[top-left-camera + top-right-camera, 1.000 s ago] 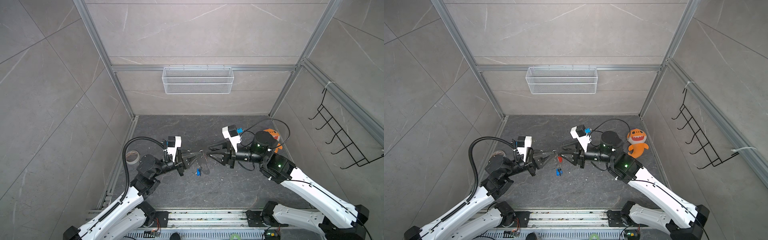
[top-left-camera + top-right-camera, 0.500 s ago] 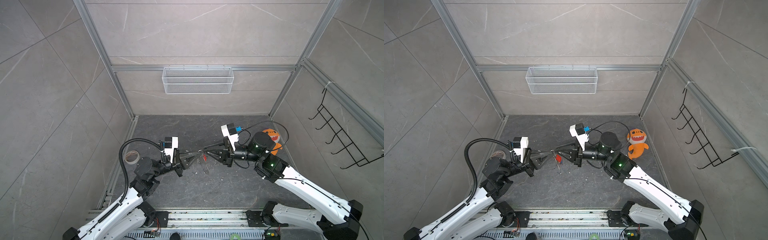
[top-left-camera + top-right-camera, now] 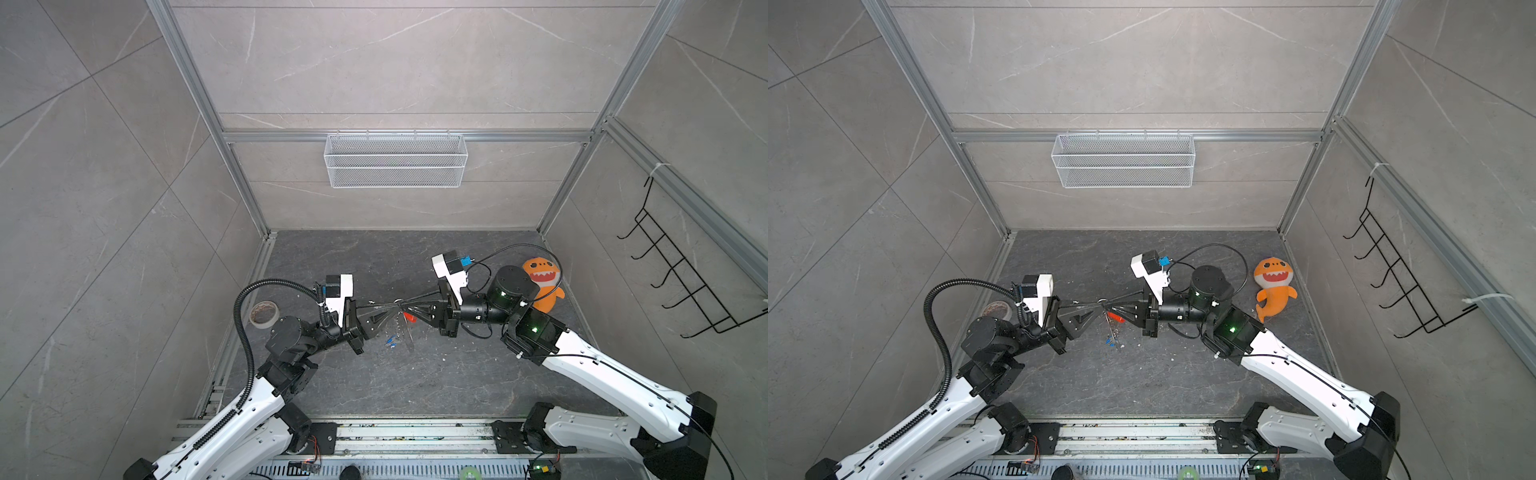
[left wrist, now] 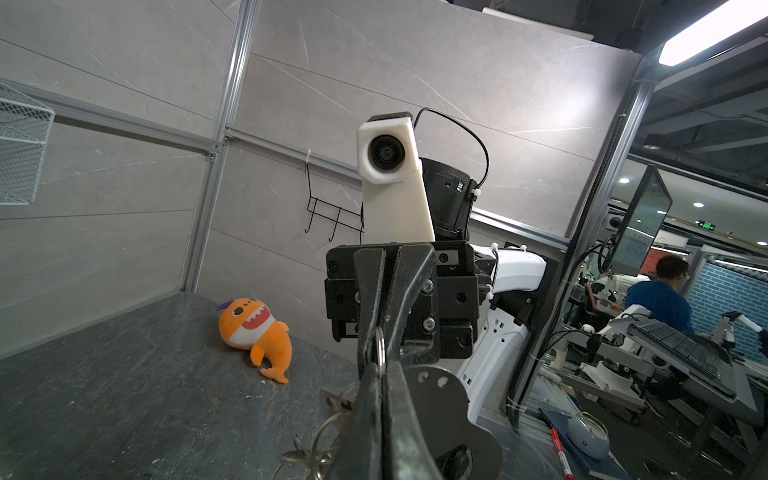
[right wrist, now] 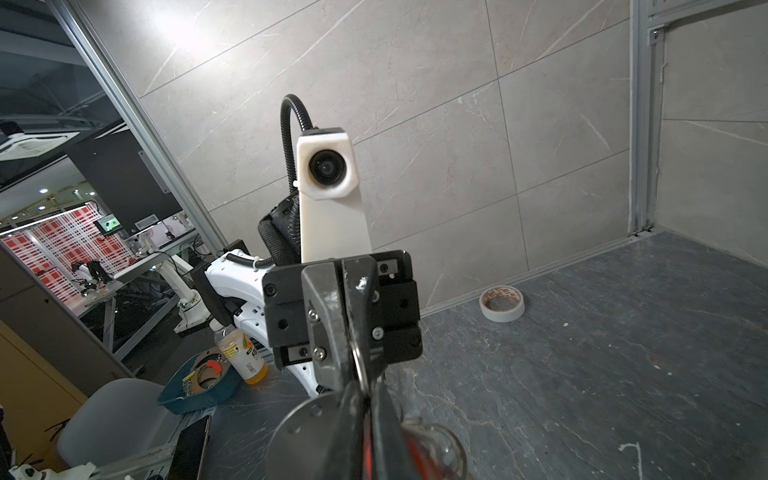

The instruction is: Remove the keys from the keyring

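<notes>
My left pincer [image 3: 385,308] grips the keyring [image 4: 441,390], my right pincer [image 3: 402,304] a small silver ring; next I'd twist it free.

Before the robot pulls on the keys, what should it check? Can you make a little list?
1. Left end effector shut on the keyring: ok.
2. Right end effector shut on a small silver ring: ok, as far as the left wrist view shows.
3. Which key that ring carries: cannot tell.
4. Keys off the keyring: not ok. The red-tagged key and the blue-tagged key hang below it.
5. Keyring lifted off the table: ok.
6. Plush shark and tape roll apart from both end effectors: ok.
</notes>
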{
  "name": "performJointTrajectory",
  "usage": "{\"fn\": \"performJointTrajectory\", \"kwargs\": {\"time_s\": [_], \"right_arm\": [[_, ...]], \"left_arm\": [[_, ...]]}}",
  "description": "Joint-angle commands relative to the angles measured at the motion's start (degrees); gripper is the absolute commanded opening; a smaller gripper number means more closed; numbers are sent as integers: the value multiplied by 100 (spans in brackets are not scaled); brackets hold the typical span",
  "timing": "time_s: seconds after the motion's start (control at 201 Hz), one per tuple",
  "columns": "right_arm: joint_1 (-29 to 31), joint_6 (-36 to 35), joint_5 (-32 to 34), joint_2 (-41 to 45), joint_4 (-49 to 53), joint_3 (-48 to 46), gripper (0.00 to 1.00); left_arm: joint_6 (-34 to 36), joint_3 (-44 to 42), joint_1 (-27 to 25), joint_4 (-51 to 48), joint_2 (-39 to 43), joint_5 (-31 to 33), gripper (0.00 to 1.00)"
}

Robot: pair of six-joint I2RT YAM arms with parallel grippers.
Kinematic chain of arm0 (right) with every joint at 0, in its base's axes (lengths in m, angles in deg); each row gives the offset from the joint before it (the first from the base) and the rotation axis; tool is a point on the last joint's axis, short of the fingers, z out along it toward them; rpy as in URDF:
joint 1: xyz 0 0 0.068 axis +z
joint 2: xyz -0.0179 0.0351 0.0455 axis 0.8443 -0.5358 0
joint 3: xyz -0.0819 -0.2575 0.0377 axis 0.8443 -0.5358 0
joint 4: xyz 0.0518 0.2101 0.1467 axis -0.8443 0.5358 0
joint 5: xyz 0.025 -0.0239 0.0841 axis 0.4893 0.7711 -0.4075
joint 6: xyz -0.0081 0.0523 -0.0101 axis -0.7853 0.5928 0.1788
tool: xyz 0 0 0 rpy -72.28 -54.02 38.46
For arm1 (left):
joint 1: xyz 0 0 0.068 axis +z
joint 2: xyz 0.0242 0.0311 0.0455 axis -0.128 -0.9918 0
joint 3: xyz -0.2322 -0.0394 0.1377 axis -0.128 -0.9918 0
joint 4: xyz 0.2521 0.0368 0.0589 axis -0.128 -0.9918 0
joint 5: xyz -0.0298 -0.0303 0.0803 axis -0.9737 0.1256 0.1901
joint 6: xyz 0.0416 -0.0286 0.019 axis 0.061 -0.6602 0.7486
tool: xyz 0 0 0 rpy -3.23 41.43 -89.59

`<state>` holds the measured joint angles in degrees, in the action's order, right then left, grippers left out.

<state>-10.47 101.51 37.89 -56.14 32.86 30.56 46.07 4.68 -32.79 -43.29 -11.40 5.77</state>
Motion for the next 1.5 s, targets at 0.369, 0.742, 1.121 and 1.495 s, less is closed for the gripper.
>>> {"fn": "performJointTrajectory", "kwargs": {"time_s": [0.369,0.742,1.121,1.495], "right_arm": [[33,-1473,378,-82,3075,1176,0],[36,-2982,898,-931,6284,2771,0],[39,-3335,915,-1223,6910,3319,0],[46,-3401,942,-1299,7019,3475,0]], "left_arm": [[397,295,-7,-1007,366,192,38],[1006,989,-3,-2583,-50,-399,35],[1183,1360,-12,-3126,-652,-851,31],[1247,1387,-115,-3152,-742,-995,26]]}}
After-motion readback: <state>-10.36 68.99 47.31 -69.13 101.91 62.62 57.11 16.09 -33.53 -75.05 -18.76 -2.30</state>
